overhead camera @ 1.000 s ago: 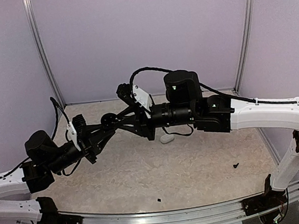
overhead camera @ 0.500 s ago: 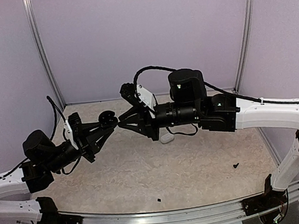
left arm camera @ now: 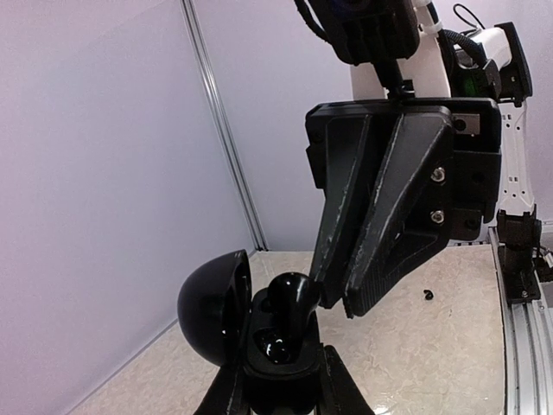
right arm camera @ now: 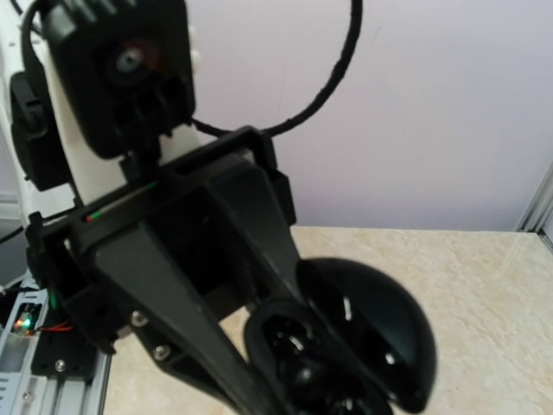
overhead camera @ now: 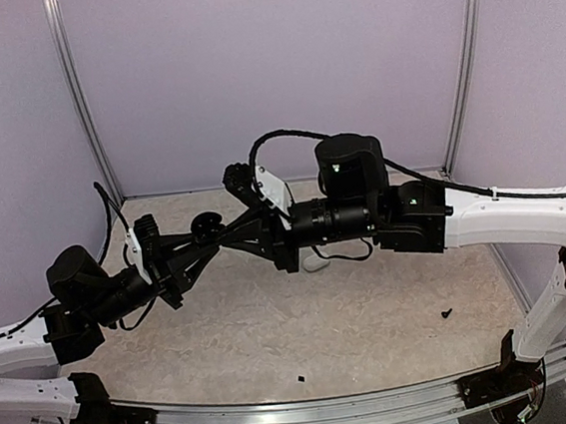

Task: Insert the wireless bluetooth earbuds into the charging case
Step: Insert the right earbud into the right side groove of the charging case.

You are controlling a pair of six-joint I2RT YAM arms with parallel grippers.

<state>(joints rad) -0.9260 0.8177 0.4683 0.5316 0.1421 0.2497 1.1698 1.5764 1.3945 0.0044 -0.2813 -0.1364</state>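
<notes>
Left gripper (left arm camera: 278,380): fingers clamped on the base of a glossy black charging case (left arm camera: 255,333), held above the table (left arm camera: 415,346) with its lid swung open to the left. One black earbud (left arm camera: 292,298) stood upright in the case's well. Right gripper (left arm camera: 339,303): fingers drawn together, tips touching the earbud's head; beyond, a small black bit (left arm camera: 427,295) lay on the table.

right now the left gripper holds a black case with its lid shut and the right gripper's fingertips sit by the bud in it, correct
No: the lid is open, tipped back to the side, as the left wrist view shows. The left gripper does hold the black case, with the tips of the right gripper by the bud.
</notes>
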